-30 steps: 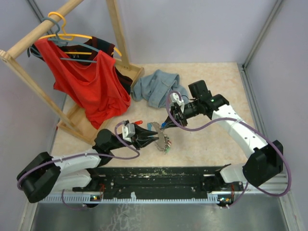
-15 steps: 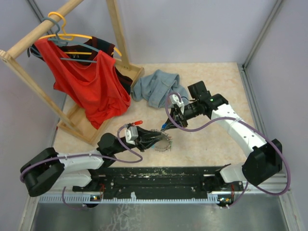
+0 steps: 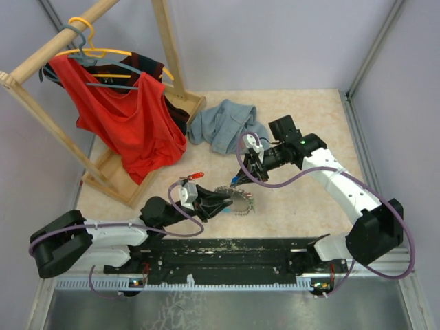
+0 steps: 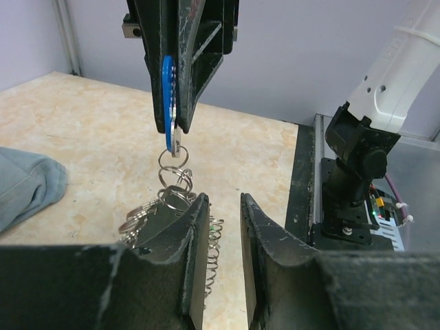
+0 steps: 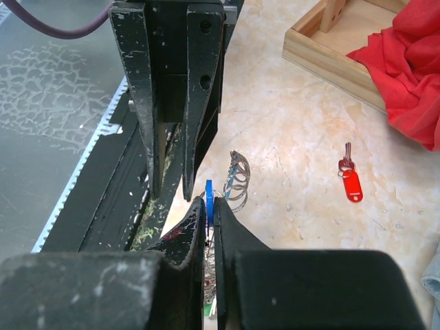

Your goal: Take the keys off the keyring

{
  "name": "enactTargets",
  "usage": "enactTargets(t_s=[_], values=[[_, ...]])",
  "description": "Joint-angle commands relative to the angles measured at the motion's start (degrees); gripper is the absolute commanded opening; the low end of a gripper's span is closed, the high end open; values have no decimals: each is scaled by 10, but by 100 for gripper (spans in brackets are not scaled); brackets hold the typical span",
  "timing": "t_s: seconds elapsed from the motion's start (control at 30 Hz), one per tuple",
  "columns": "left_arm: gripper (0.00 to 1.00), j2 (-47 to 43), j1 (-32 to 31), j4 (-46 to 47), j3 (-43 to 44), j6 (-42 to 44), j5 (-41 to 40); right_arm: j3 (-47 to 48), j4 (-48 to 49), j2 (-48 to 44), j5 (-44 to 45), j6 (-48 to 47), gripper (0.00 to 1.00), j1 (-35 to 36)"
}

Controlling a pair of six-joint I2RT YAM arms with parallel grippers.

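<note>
Pinching a blue key by its plastic head in the right claw, jaws closed flat on it, metal blade pointing down. Holding it raised well above the table, near the middle and not far from the arm bases.

Hanging off that blade by a wire ring: the keyring, a bunch of silvery rings with a grey tab and a coiled chain, trailing down in the air above the table and against the left claw.

Hovering beside the bunch with the left claw, jaws a narrow slot apart, outer face of one finger touching the rings. Showing nothing plainly clamped in that slot, only table and a bit of chain coil through it.

Appearing from above as a small glinting fan of metal between the two claws, too small there to count keys.

Lying loose on the table, apart from the bunch and off the ring: a red key, on the side toward the wooden rack.

Draping from hangers on that rack: a red shirt.

Lying crumpled farther back on the table: a grey-blue garment.
</note>
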Motion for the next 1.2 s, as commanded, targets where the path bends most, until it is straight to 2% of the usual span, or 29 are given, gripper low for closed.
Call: enactTargets(t_s=[0.0,0.2,0.37,0.77,1.17], values=[[31,-10,-13,25,-14,-15,-28,33,15,-12,-38,-8,0,-6],[38,-21,-36,33,-24,1,-67,32,16,-12,-38,-7,0,-6],[38,-6,-58,41,-20,36,-100,32,16,-13,-39,-7,0,-6],[31,104,-79,214,-25,122,-154,36,9,-18,-42,-11,0,-9],[26,167,-80,291,-21,136,-200,42,-11,-17,-41,-29,0,-11]])
